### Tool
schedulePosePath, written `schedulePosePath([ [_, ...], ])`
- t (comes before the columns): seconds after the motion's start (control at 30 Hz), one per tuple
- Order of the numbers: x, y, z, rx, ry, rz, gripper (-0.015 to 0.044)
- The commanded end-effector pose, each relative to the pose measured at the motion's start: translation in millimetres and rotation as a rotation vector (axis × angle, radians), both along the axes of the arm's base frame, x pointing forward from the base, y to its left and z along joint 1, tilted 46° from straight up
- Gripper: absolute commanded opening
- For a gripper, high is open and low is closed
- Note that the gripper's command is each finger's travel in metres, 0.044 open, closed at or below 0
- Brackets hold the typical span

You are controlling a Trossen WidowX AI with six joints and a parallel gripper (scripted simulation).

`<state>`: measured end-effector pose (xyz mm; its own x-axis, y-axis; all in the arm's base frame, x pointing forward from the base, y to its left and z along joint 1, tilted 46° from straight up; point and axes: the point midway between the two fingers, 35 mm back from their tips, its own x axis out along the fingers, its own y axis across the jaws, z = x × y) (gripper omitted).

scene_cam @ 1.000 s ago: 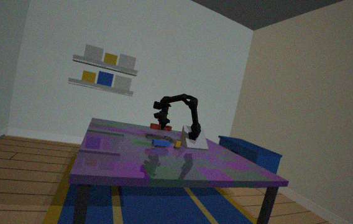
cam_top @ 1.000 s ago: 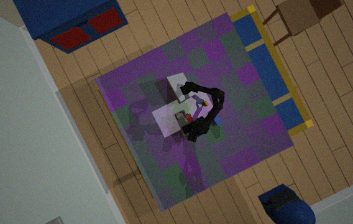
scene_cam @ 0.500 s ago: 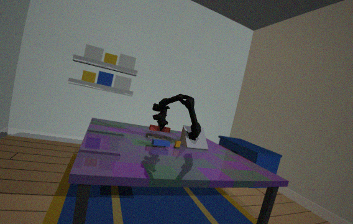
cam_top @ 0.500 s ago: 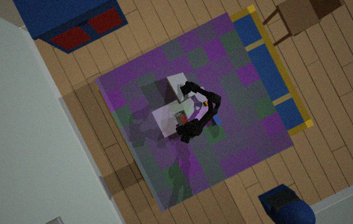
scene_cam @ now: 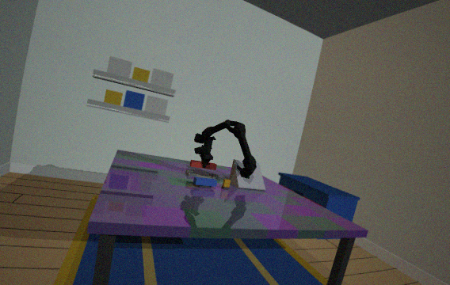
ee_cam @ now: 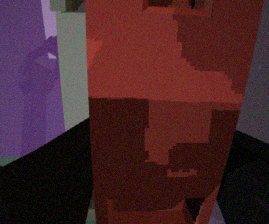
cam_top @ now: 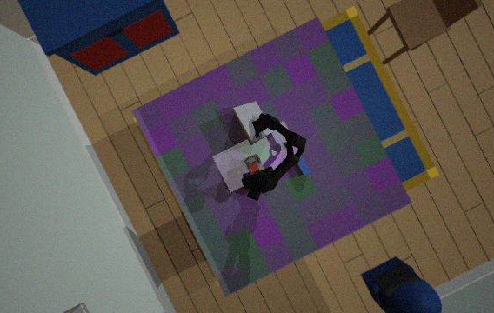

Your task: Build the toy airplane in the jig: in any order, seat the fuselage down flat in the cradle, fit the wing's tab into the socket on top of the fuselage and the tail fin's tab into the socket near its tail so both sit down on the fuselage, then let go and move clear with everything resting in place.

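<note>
On the purple patchwork surface (scene_cam: 138, 206), the gripper (scene_cam: 206, 160) has its fingers clamped on the red fuselage (scene_cam: 203, 165), low over the cradle (cam_top: 230, 171). The blue wing (scene_cam: 205, 181) and yellow tail fin (scene_cam: 226, 183) lie loose nearby, so seating, both fittings and retreat remain, I judge.

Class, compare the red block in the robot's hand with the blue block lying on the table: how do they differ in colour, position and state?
Colour: the red block is red; the blue block is blue. State: the red block is gripped in the hand; the blue block lies free, touched by nothing. Position: in the exterior view the red block sits farther back, under the arm; the blue block lies nearer the camera, beside a small yellow piece. Both are long, flat blocks.
</note>
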<state>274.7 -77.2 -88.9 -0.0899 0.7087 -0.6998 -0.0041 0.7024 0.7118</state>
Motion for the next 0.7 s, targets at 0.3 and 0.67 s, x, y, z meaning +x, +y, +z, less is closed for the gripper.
schedulePosePath([
  [0.3,0.8,-3.1,-0.6,-0.008,-0.003,-0.007,0.0195],
  [0.67,1.2,-2.9,-4.0,-0.008,-0.003,-0.007,0.0195],
])
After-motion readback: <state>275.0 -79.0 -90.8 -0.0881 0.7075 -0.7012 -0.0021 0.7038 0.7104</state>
